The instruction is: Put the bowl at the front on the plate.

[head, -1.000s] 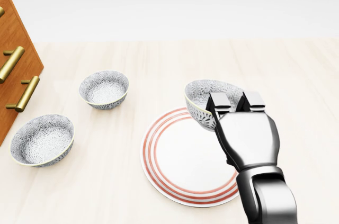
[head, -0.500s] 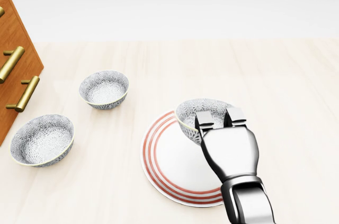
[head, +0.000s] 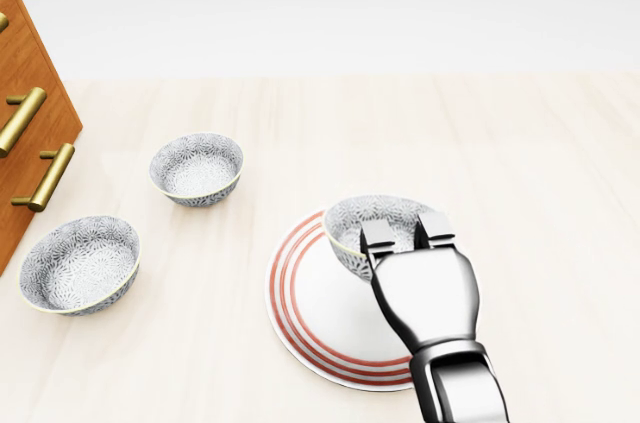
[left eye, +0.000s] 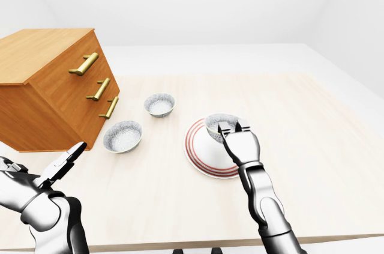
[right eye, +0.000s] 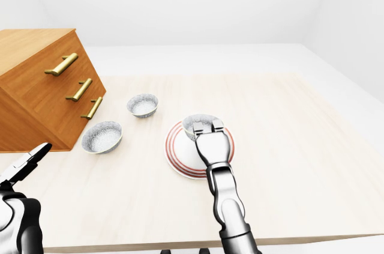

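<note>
Carried bowl: while your right hand (head: 404, 233) grips its near rim, the patterned bowl (head: 362, 223) sits over the upper part of the red-ringed plate (head: 300, 288), tilted a little; you cannot tell from these views whether its base touches the plate.
Right hand: fingers hooked over the rim, closed on the bowl, which is why it leans toward you.
Plate: on the pale worktop (head: 520, 173), most of its white centre bare, so there is room to seat the bowl nearer the middle.
Left hand: your left hand (left eye: 63, 164) hangs at the left-eye view's lower left, fingers spread, holding nothing, well apart from the work.
Other bowls: one bowl (head: 196, 168) and another (head: 80, 263) rest on the worktop beside the wooden drawer chest (left eye: 54, 86), untouched.
Next: level it, lower, then let go, in my judgement.
</note>
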Available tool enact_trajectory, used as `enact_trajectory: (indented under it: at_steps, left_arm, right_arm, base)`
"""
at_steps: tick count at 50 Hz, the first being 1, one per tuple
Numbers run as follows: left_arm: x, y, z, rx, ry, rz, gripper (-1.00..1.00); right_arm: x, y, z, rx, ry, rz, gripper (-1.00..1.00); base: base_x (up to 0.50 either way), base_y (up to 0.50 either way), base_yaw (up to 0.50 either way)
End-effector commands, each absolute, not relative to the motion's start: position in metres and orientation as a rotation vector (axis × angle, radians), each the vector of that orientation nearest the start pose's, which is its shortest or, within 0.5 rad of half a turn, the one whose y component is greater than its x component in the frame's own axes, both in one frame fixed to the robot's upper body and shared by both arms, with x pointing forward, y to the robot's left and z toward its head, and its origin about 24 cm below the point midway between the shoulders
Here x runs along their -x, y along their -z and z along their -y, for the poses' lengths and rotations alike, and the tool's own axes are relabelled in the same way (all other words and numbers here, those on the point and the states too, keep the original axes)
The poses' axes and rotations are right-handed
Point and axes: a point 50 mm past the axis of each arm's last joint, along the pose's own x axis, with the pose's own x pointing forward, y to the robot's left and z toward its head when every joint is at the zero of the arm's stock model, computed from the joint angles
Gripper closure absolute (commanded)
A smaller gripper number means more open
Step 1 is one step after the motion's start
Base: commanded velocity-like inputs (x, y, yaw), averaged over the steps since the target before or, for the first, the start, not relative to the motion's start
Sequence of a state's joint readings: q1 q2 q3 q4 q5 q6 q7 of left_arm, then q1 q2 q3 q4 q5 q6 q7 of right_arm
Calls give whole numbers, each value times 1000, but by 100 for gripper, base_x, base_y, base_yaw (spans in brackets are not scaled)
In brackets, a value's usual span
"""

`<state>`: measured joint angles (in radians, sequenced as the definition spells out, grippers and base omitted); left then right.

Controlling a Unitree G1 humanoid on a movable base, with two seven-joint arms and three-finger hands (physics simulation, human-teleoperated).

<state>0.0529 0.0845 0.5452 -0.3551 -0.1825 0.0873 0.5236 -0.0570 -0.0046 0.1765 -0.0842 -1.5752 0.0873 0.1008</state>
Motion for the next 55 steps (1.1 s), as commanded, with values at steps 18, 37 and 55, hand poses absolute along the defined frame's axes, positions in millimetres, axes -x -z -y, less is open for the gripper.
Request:
enact_trajectory:
  at_steps: [18,37,55]
  left_arm:
    - [-185,-114,-303,78,-1018,283,-100]
    - [-185,-114,-304,90,-1019,283,-100]
    - [-183,-116,-304,98,-1020,296,-100]
  right_arm:
    - [-278,-67,98,1566,-59,161,100]
    - [-279,-50,97,1540,-79,145,100]
    - [-275,-41,99,1509,-71,143,100]
  base:
    - [0,0,0]
    - [0,0,0]
    - [0,0,0]
